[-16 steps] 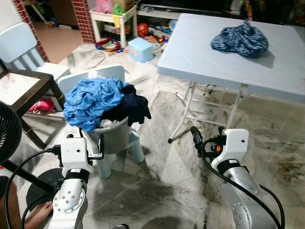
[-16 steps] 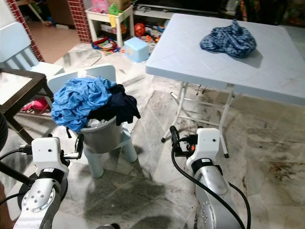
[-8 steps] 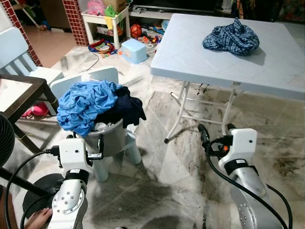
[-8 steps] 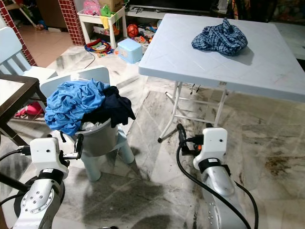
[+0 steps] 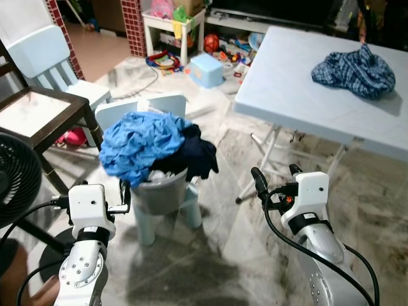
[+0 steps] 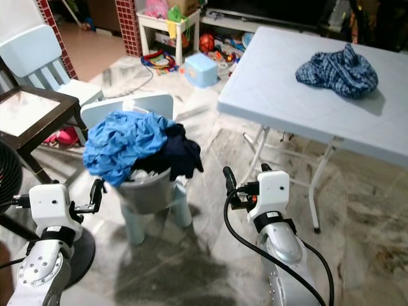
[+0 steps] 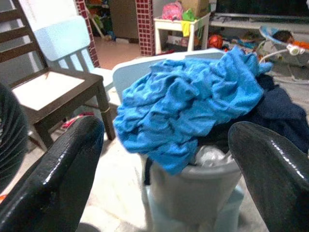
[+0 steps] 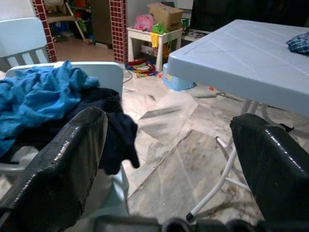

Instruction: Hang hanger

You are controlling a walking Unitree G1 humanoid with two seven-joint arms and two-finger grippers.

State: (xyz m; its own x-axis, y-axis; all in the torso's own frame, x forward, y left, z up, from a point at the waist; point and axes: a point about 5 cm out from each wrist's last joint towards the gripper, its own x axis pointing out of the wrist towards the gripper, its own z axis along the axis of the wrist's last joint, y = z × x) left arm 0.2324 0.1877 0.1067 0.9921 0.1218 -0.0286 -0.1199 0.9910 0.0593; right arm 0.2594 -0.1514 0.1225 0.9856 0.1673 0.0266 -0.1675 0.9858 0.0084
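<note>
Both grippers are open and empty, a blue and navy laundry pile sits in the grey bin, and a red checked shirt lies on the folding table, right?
Not quite: the checked shirt on the folding table is blue, per the left eye view. The rest holds.

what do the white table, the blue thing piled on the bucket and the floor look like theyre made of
Table: looks like moulded plastic, matte pale top with pressed grooves, on thin white metal-looking folding legs. Blue garment: soft cloth, probably cotton-like, matte and heavily creased. Floor: polished stone or marble-look tile, judging by the grey veining, joints and soft sheen.
</note>
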